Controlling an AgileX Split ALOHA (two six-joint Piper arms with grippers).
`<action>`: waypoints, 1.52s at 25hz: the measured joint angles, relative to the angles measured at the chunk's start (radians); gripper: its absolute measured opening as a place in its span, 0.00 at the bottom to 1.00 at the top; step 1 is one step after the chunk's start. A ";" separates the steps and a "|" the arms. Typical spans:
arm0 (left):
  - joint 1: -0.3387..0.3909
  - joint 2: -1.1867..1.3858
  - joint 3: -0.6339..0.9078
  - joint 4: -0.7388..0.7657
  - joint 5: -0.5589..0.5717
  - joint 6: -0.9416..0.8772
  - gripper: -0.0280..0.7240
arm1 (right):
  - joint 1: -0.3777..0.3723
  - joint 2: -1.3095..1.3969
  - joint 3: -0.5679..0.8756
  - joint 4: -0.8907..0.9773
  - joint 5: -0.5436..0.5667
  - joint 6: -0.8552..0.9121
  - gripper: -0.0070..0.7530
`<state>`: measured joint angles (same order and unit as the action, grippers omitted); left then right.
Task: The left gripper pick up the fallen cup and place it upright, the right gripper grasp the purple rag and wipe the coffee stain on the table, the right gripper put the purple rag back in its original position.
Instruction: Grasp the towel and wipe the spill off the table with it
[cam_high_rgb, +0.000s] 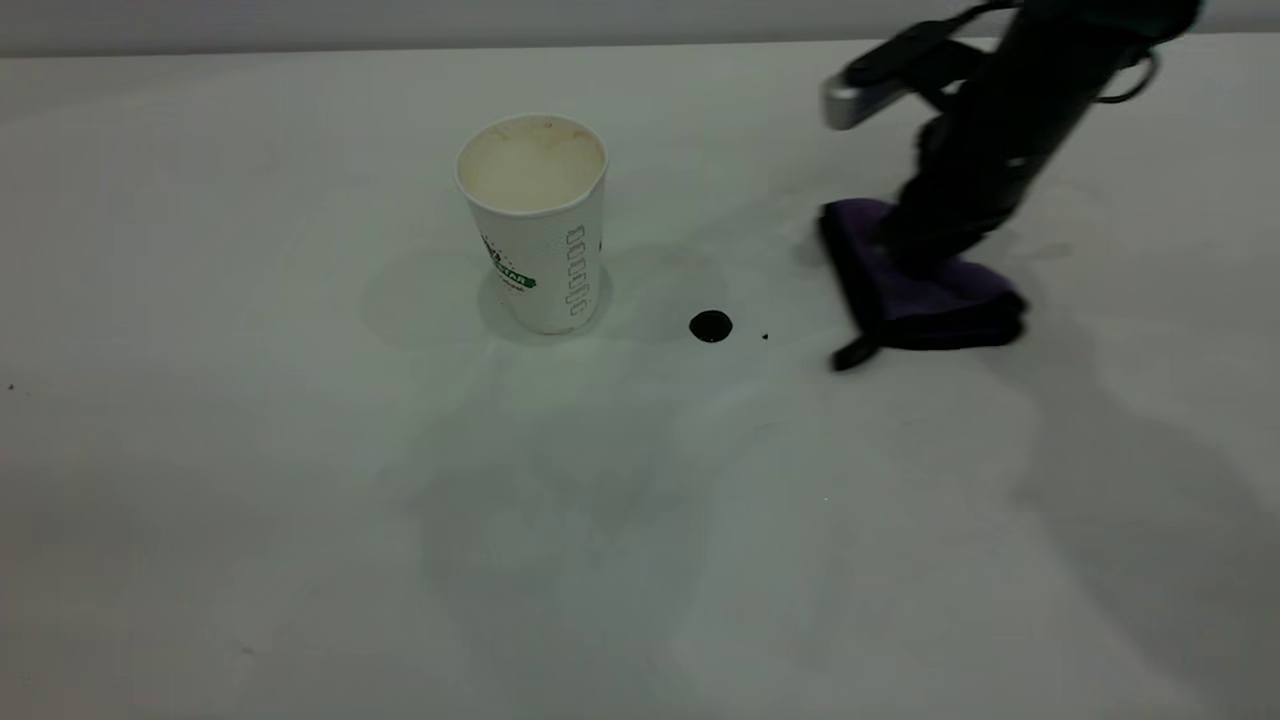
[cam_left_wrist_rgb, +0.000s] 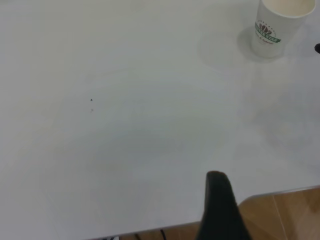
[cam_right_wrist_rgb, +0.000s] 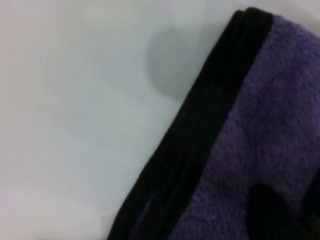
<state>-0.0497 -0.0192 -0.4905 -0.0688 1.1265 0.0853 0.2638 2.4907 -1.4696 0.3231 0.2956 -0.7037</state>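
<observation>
The cup (cam_high_rgb: 535, 225) stands upright on the table (cam_high_rgb: 300, 500), white with a green logo and a cream inside. It also shows far off in the left wrist view (cam_left_wrist_rgb: 276, 25). The coffee stain (cam_high_rgb: 710, 326) is a small glossy black drop to the right of the cup. The purple rag (cam_high_rgb: 915, 290) lies flat further right, with its black loop tag pointing to the front. My right gripper (cam_high_rgb: 915, 245) is down on the rag's top; the right part of the right wrist view is filled by the rag (cam_right_wrist_rgb: 270, 125). My left gripper (cam_left_wrist_rgb: 220, 200) is out of the exterior view and hangs over the table edge.
A tiny dark speck (cam_high_rgb: 765, 337) lies just right of the stain. The left wrist view shows the table's edge with wooden floor (cam_left_wrist_rgb: 285, 215) beyond it. The right arm's silver-grey bar (cam_high_rgb: 860, 100) sticks out above the rag.
</observation>
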 joint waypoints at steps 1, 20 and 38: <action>0.000 0.000 0.000 0.000 0.000 0.000 0.77 | 0.022 0.001 0.000 0.013 -0.012 -0.008 0.07; 0.000 0.000 0.000 0.000 0.000 0.001 0.77 | 0.245 0.008 -0.001 0.074 -0.003 -0.032 0.08; 0.000 0.000 0.000 0.000 0.000 0.001 0.77 | 0.384 0.015 -0.004 0.221 0.275 -0.201 0.09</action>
<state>-0.0497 -0.0192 -0.4905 -0.0688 1.1265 0.0861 0.6483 2.5053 -1.4741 0.5436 0.5705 -0.9048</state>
